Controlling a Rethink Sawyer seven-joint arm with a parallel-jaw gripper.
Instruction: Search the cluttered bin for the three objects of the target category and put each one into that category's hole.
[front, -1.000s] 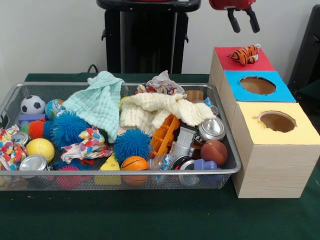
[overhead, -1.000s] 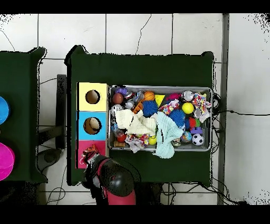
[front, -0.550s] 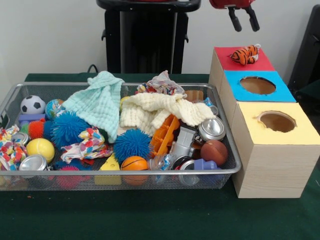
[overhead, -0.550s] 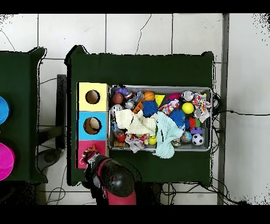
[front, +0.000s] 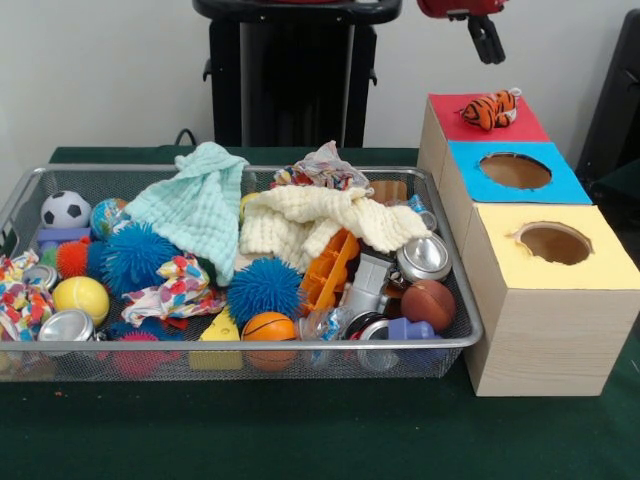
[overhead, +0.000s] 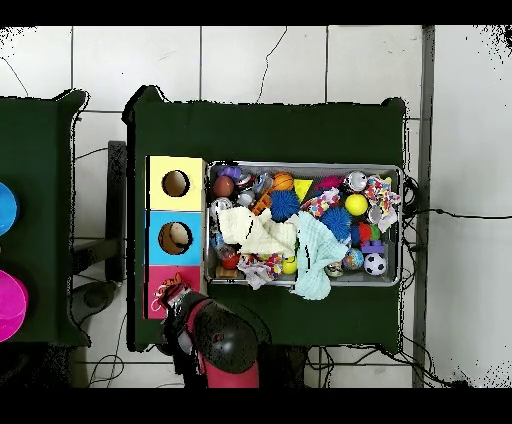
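Observation:
A small stuffed tiger (front: 492, 108) lies on top of the red box (front: 455, 125), the farthest of three boxes. My gripper (front: 489, 52) hangs closed well above it at the top edge, holding nothing, and its fingers line up one behind the other. In the overhead view the arm (overhead: 218, 342) covers the near end of the red box (overhead: 157, 283). The wire bin (front: 466, 322) holds balls, spiky balls, cans, cloths and plastic toys.
A blue box (front: 565, 188) and a yellow box (front: 612, 268), each with a round hole, stand in a row with the red one beside the bin. A mint cloth (front: 200, 205) and a cream cloth (front: 320, 220) cover part of the clutter.
The gripper has closed, so its two fingers now overlap. The tiger and the bin's contents have not moved.

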